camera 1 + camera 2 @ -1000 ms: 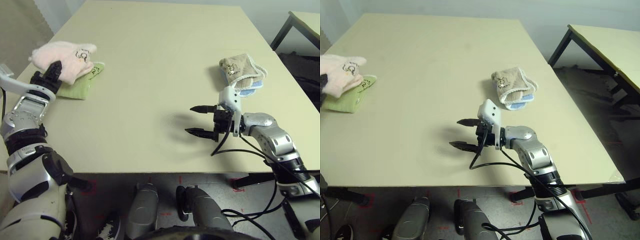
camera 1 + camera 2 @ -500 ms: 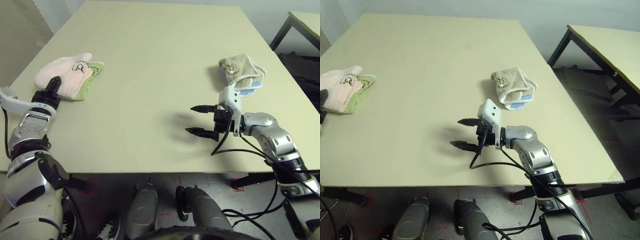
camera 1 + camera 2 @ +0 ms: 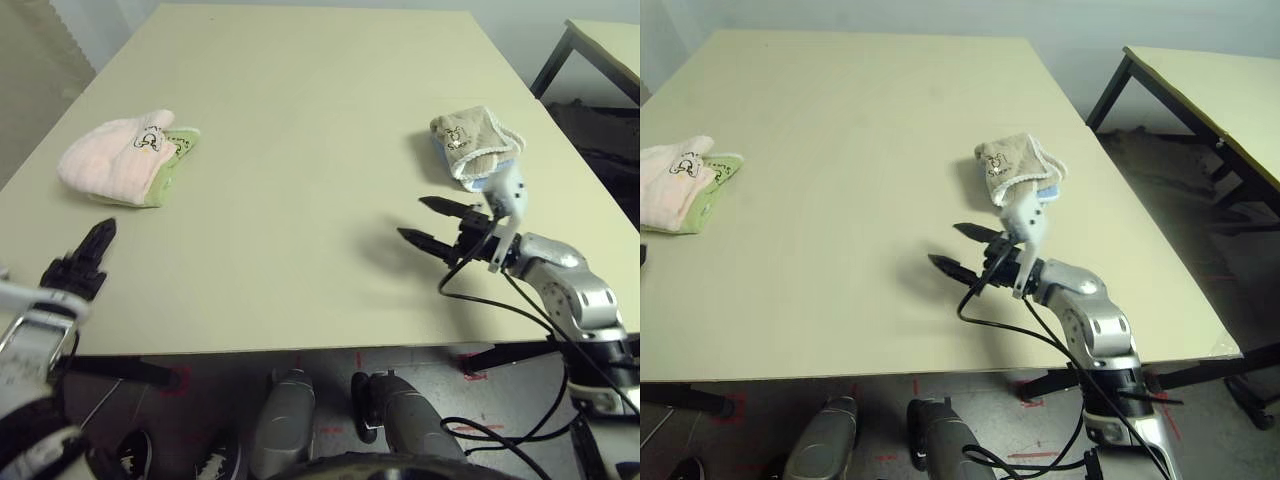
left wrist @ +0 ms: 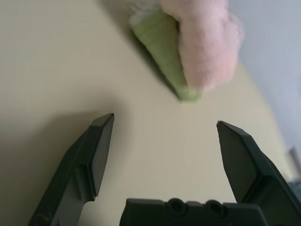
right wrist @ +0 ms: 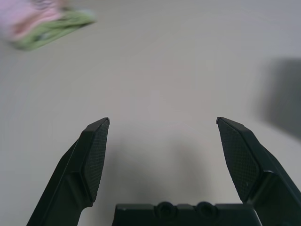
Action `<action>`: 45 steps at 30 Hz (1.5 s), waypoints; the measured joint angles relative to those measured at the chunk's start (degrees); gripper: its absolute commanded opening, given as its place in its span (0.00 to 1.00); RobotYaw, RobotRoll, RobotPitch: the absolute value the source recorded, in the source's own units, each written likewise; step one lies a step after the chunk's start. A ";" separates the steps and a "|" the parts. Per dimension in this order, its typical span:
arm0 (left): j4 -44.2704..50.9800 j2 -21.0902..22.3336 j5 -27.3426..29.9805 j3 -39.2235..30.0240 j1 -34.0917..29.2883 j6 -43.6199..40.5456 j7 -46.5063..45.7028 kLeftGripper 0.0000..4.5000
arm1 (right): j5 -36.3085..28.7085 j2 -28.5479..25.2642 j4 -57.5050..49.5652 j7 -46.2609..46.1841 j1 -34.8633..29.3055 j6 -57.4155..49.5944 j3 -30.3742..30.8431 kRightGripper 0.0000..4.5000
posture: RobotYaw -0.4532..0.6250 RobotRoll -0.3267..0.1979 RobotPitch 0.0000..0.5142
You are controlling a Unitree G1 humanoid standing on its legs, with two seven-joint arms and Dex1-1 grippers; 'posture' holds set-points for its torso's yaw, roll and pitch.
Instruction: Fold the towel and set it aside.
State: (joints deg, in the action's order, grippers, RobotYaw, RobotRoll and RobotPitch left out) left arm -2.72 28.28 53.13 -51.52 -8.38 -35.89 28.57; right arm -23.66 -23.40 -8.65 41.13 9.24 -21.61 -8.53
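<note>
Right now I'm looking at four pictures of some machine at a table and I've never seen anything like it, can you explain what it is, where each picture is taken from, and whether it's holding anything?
This is a humanoid robot with two silver arms, standing at a pale table. Each arm ends in a hand of two black fingers.

Two pictures come from the cameras in its head, looking down over the arms. The other two come from a camera on each wrist, looking out along that hand's own fingers.

On the table, to the robot's left, the folded pink towel lies on top of a small green towel. To its right lies a little stack of beige and blue folded towels.

The left hand is near the table's front edge, apart from the pink towel. The right hand is over the table near the beige stack. Both hands are open and hold nothing.
</note>
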 measured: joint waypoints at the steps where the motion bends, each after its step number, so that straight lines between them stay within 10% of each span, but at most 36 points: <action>1: 2.87 -0.25 -2.09 1.43 -3.20 2.48 1.76 0.99 | 1.18 0.88 -1.27 -2.32 -2.28 1.33 -0.35 1.00 | 0.59 0.62 0.33; 6: 10.26 1.46 -22.46 12.93 -9.03 22.44 5.08 0.99 | 5.85 7.07 -3.44 -10.58 -8.88 9.06 0.49 1.00 | 0.57 0.62 0.35; 12: 8.41 1.15 -33.77 16.45 -7.44 38.00 2.41 0.99 | 10.73 7.00 2.87 -15.43 -9.98 20.78 -1.88 1.00 | 0.54 0.62 0.35; 45: -0.78 -1.80 -33.56 18.87 -5.50 46.27 -0.40 0.99 | 10.46 5.56 15.30 -19.37 -5.23 25.31 -6.01 1.00 | 0.54 0.62 0.30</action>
State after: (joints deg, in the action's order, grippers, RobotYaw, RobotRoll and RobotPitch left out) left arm -3.50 26.48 19.57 -32.65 -13.88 10.38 28.17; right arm -13.21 -17.84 6.65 21.76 4.01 3.70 -14.53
